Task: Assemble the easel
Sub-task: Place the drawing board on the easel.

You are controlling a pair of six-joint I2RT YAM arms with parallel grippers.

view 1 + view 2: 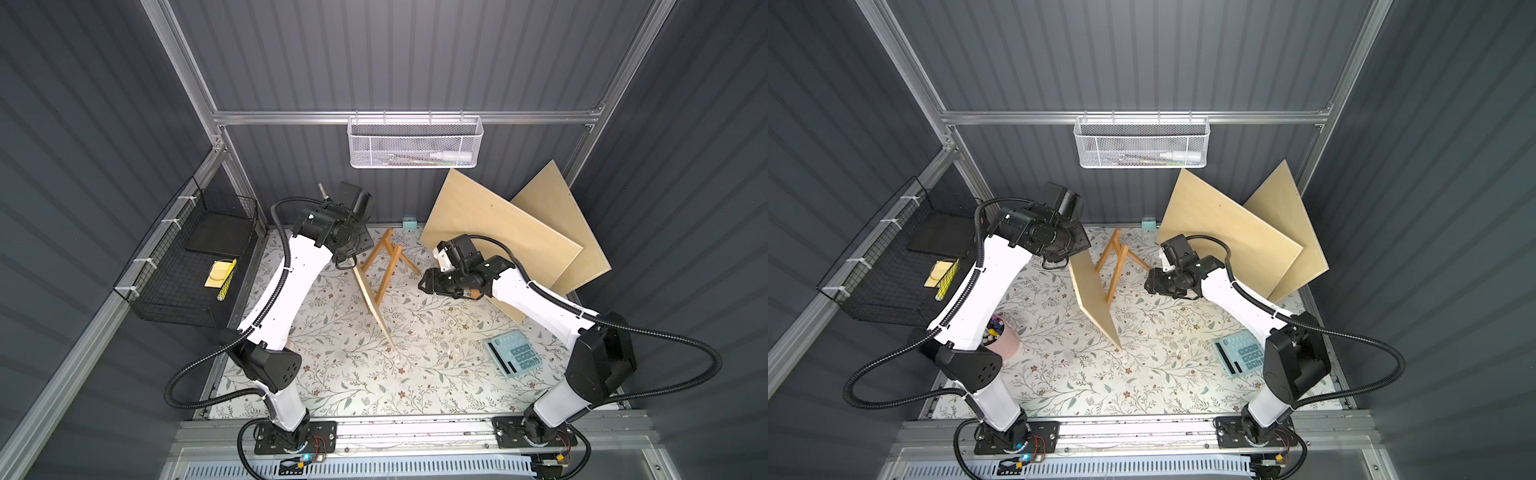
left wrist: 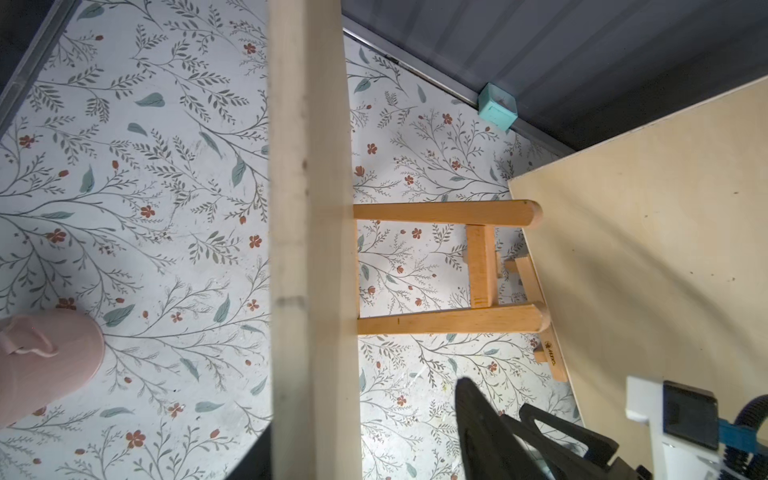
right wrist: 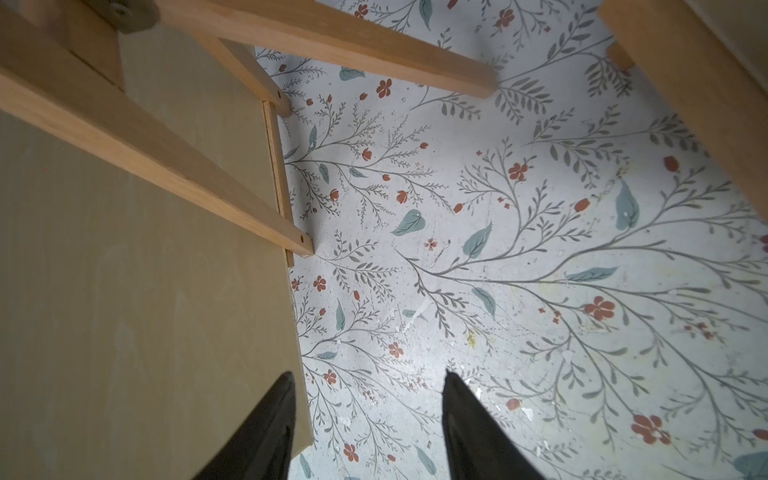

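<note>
Judging the panel seated against the easel on the tabletop, we found the right gripper spread, empty; the left gripper we couldn't tell. Next: retreat without nudging.

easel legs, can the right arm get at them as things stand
Probably yes. The right gripper is open and faces the easel from behind, with only bare table between them. The board leans on the easel's other side, so it should not block that approach.
</note>
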